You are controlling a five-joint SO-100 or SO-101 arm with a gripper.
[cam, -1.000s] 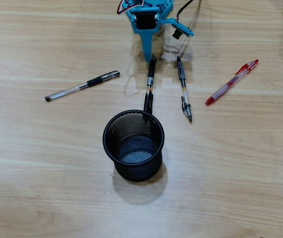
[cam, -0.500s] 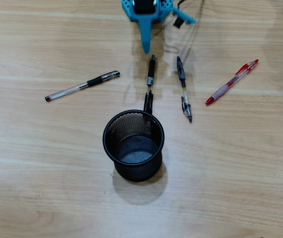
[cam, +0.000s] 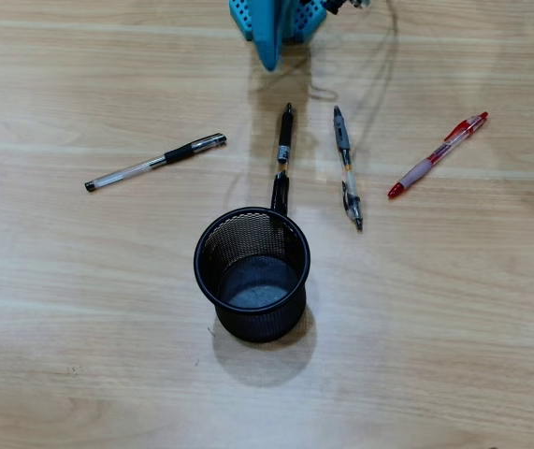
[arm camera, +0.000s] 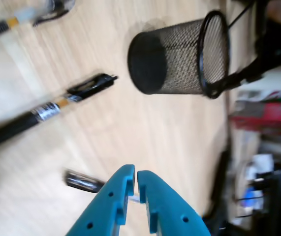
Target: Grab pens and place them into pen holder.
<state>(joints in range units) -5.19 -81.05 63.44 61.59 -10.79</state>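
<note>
**A:** Pens first: four slim ballpoints lying flat on the light wooden table, none in the holder. Clear one with black grip sits far left in the overhead view, a dark-barrelled one in the middle, its lower end just behind the rim of the black wire-mesh cylindrical pen holder, another clear-and-black one just right of it, and the red-and-clear pen with pink sleeve well off to the right.

**B:** And the teal two-finger gripper?

**A:** Wrist view shows its fingers nearly together, only a sliver between them, holding nothing. It's up at the top edge overhead, apart from every pen. The cup stands upright and empty.
</note>
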